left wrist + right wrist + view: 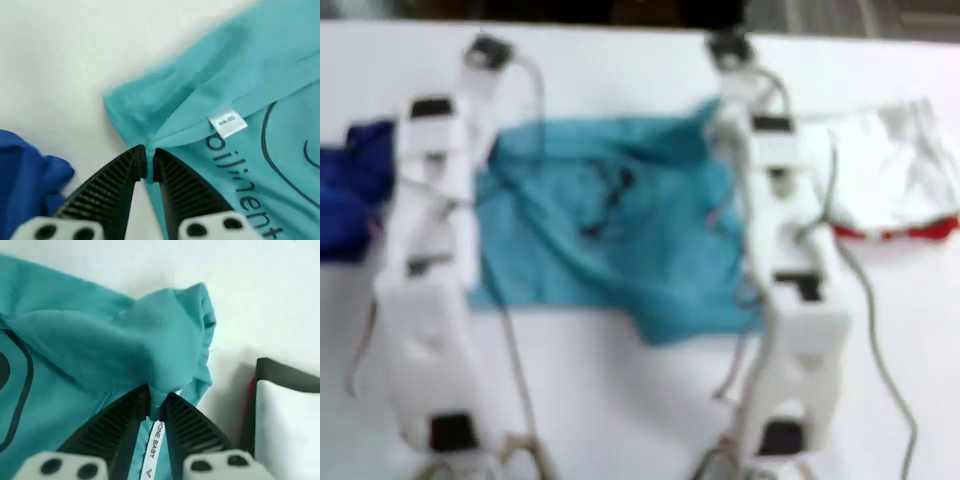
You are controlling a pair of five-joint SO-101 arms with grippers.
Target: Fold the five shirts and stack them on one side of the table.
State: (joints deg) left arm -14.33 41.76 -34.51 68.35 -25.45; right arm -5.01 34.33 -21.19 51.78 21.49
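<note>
Teal shirt (620, 240) lies spread on the worktop (620, 400) between your arms. Your left gripper (147, 167) pinches one far corner and your right gripper (156, 402) the other, fingers (115, 185) clenched on cloth, probably so both corners lift evenly for the fold.

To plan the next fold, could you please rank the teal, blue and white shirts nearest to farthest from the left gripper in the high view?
1. teal shirt, in the middle, pinched in the left gripper.
2. blue shirt, just beside it on the left.
3. white shirt, far over on the right.
</note>
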